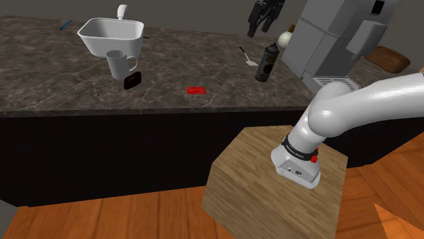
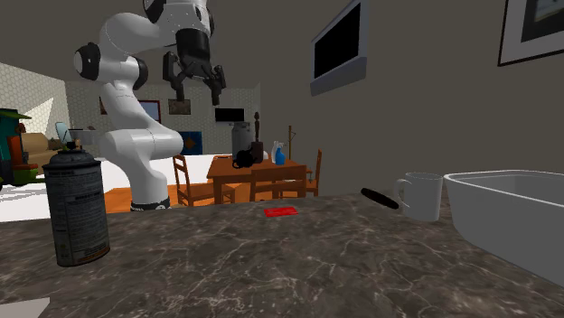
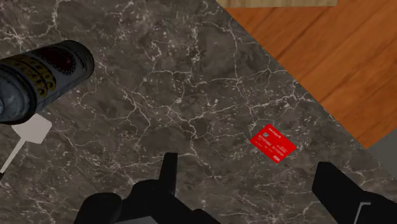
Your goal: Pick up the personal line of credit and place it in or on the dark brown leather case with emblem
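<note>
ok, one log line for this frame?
phase: pre-grasp | gripper: open, empty, high above counter | red card: flat on counter, untouched | dark case: beside white mug, apart from card

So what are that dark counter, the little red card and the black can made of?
The counter looks like polished dark stone, marble perhaps: pale veins run through it. The red card seems thin plastic, flat with white print. The black can may be painted metal, though its dull mottled skin leaves that open.
</note>
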